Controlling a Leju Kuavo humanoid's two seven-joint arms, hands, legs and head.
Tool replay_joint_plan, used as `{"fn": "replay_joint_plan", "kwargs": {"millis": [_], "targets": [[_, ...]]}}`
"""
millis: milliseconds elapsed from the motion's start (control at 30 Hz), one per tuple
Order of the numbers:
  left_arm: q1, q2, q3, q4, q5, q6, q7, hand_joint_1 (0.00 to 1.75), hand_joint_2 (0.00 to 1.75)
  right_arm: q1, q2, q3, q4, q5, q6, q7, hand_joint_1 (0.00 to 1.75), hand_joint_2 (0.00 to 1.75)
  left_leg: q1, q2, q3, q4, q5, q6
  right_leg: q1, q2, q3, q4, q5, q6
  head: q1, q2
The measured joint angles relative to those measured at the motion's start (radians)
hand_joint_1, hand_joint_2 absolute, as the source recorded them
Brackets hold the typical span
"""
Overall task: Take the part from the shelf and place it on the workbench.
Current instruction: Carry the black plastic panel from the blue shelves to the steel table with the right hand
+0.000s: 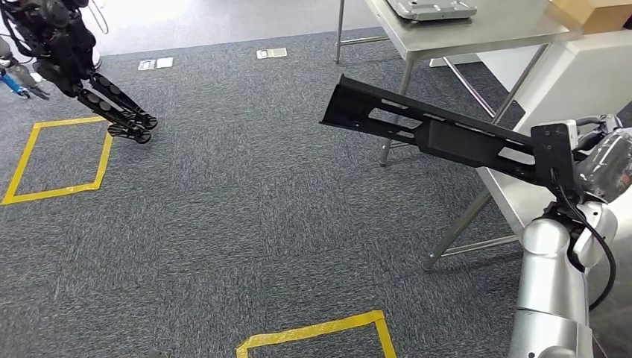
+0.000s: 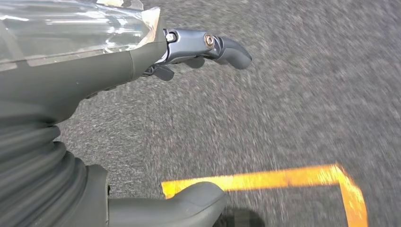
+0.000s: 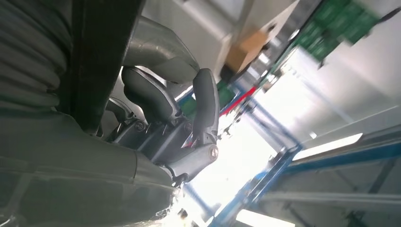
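Observation:
The part point(image 1: 440, 134) is a long black slotted metal bar, held level above the carpet and pointing left from my right hand point(image 1: 600, 160) at the right edge of the head view. In the right wrist view my right hand point(image 3: 161, 113) has its fingers point(image 3: 205, 101) curled around the black part point(image 3: 101, 56). The workbench point(image 1: 499, 33), a steel table on thin legs, stands beyond the part's far end at the upper right. My left hand point(image 2: 142, 61) hangs over the grey carpet with its fingers point(image 2: 229, 51) and thumb apart, holding nothing.
Another dark robot point(image 1: 67, 52) stands at the upper left beside a yellow tape square point(image 1: 59, 160). A second yellow tape outline point(image 1: 320, 332) lies on the carpet near me. A grey tray point(image 1: 432, 9) sits on the workbench. A white cabinet point(image 1: 574, 82) with a cardboard box on it stands to its right.

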Motion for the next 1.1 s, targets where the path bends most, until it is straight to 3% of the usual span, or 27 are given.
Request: {"fn": "replay_joint_plan", "kwargs": {"millis": [100,133,167,200,233,300,367,400,467,533,600,667,700,733,800,867,933,967,1033,1100], "targets": [[0.005,0.0,-0.001,0.0,-0.009,-0.011,0.005,0.0,1.75,0.013,-0.006,-0.012,-0.001,0.072,-0.014,0.039,1.75,1.75,0.011,-0.089,-0.07,0.166,-0.091,-0.012,-0.009,0.037,0.001,-0.003,0.005,-0.019,-0.005,0.0],[0.007,0.001,-0.001,0.0,-0.011,-0.011,0.007,0.0,1.75,0.019,-0.008,-0.019,-0.001,0.092,-0.015,0.049,1.75,1.75,0.013,-0.099,-0.098,0.225,-0.113,-0.015,-0.009,0.051,0.001,-0.003,0.005,-0.021,-0.007,0.0],[0.009,0.001,-0.001,0.0,-0.012,-0.011,0.01,0.0,1.75,0.025,-0.011,-0.027,-0.001,0.106,-0.014,0.056,1.75,1.75,0.015,-0.104,-0.115,0.256,-0.117,-0.017,-0.009,0.066,0.001,-0.003,0.005,-0.021,-0.008,0.0],[0.01,0.003,-0.001,0.0,-0.013,-0.011,0.012,0.0,1.75,0.029,-0.016,-0.037,-0.001,0.115,-0.014,0.06,1.75,1.75,0.019,-0.106,-0.115,0.252,-0.101,-0.019,-0.01,0.081,0.001,-0.001,0.006,-0.02,-0.009,0.0],[0.01,0.004,-0.001,0.0,-0.015,-0.011,0.014,0.0,1.75,0.03,-0.023,-0.046,-0.001,0.12,-0.013,0.063,1.75,1.75,0.023,-0.111,-0.098,0.211,-0.069,-0.02,-0.011,0.096,0.001,0.001,0.006,-0.019,-0.009,0.0],[0.009,0.007,-0.001,0.001,-0.017,-0.011,0.018,0.0,1.75,0.025,-0.036,-0.063,-0.001,0.125,-0.013,0.067,1.75,1.75,0.036,-0.155,-0.04,0.085,-0.005,-0.026,-0.013,0.123,-0.005,0.012,0.004,-0.013,-0.009,0.0],[0.009,0.008,-0.001,0.001,-0.018,-0.011,0.02,0.0,1.75,0.017,-0.045,-0.074,-0.001,0.127,-0.013,0.071,1.75,1.75,0.04,-0.196,-0.012,0.017,0.014,-0.027,-0.011,0.147,-0.02,0.022,0.006,0.001,-0.008,0.0],[0.009,0.009,-0.001,0.001,-0.018,-0.011,0.021,0.0,1.75,0.015,-0.051,-0.079,-0.001,0.13,-0.013,0.071,1.75,1.75,0.035,-0.198,-0.011,0.01,0.011,-0.023,-0.011,0.161,-0.027,0.022,0.009,0.012,-0.008,0.0],[0.006,0.01,-0.001,0.0,-0.019,-0.011,0.023,0.0,1.75,0.019,-0.064,-0.09,-0.002,0.138,-0.014,0.072,1.75,1.75,0.025,-0.171,-0.009,0.001,0.02,-0.002,-0.018,0.175,-0.039,0.016,0.018,0.03,-0.009,0.0],[0.004,0.013,0.0,0.0,-0.022,-0.012,0.025,0.0,1.75,0.022,-0.08,-0.103,-0.006,0.145,-0.015,0.073,1.75,1.75,0.024,-0.145,-0.006,-0.016,0.033,0.018,-0.018,0.13,-0.066,0.053,0.0,0.032,-0.004,0.0],[0.006,0.018,0.0,0.0,-0.024,-0.014,0.027,0.0,1.75,0.024,-0.091,-0.112,-0.011,0.146,-0.015,0.074,1.75,1.75,0.02,-0.117,-0.005,-0.022,0.038,0.027,-0.015,0.072,-0.124,0.171,-0.051,0.026,0.002,0.0],[0.009,0.021,0.0,0.0,-0.025,-0.017,0.028,0.0,1.75,0.031,-0.099,-0.12,-0.012,0.146,-0.015,0.075,1.75,1.75,0.015,-0.087,-0.006,-0.022,0.037,0.029,-0.016,0.056,-0.172,0.279,-0.085,0.029,0.003,0.0],[0.009,0.022,0.0,0.0,-0.026,-0.017,0.028,0.0,1.75,0.037,-0.102,-0.124,-0.012,0.144,-0.015,0.075,1.75,1.75,0.013,-0.073,-0.007,-0.022,0.036,0.029,-0.017,0.052,-0.171,0.284,-0.083,0.035,0.003,0.0],[0.008,0.023,0.0,0.0,-0.027,-0.016,0.026,0.0,1.75,0.042,-0.105,-0.128,-0.014,0.137,-0.014,0.074,1.75,1.75,0.013,-0.059,-0.007,-0.022,0.035,0.028,-0.018,0.045,-0.147,0.247,-0.068,0.042,0.003,0.0],[0.008,0.024,0.0,0.0,-0.028,-0.013,0.018,0.0,1.75,0.053,-0.11,-0.134,-0.027,0.11,-0.011,0.069,1.75,1.75,0.01,-0.036,-0.004,-0.021,0.032,0.024,-0.016,-0.001,-0.068,0.108,-0.028,0.051,0.004,0.0],[0.008,0.025,0.0,0.0,-0.029,-0.014,0.005,0.0,1.75,0.068,-0.116,-0.142,-0.051,0.086,-0.01,0.064,1.75,1.75,0.004,-0.016,0.001,-0.02,0.025,0.014,-0.005,-0.039,-0.016,0.02,-0.007,0.041,0.004,0.0],[0.008,0.026,0.0,0.0,-0.03,-0.017,-0.005,0.0,1.75,0.088,-0.123,-0.153,-0.075,0.076,-0.009,0.059,1.75,1.75,0.001,0.005,0.008,-0.021,0.019,0.004,0.005,-0.027,-0.009,0.009,-0.002,0.024,0.002,0.0],[0.008,0.026,0.0,-0.001,-0.031,-0.017,-0.008,0.0,1.75,0.098,-0.127,-0.158,-0.086,0.074,-0.007,0.056,1.75,1.75,0.004,0.01,0.01,-0.019,0.014,-0.002,-0.001,-0.015,-0.008,0.008,0.0,0.016,0.002,0.0],[0.007,0.028,0.0,-0.001,-0.032,-0.016,-0.008,0.0,1.75,0.109,-0.132,-0.163,-0.101,0.072,-0.002,0.051,1.75,1.75,0.011,-0.023,0.001,0.016,-0.013,-0.012,-0.011,0.01,-0.004,0.003,0.006,0.0,0.0,0.0],[0.008,0.029,0.0,0.0,-0.033,-0.012,0.001,0.0,1.75,0.112,-0.13,-0.161,-0.105,0.073,0.003,0.049,1.75,1.75,0.015,-0.081,-0.045,0.123,-0.073,-0.019,-0.014,0.033,-0.003,0.001,0.008,-0.012,-0.003,0.0]]}}
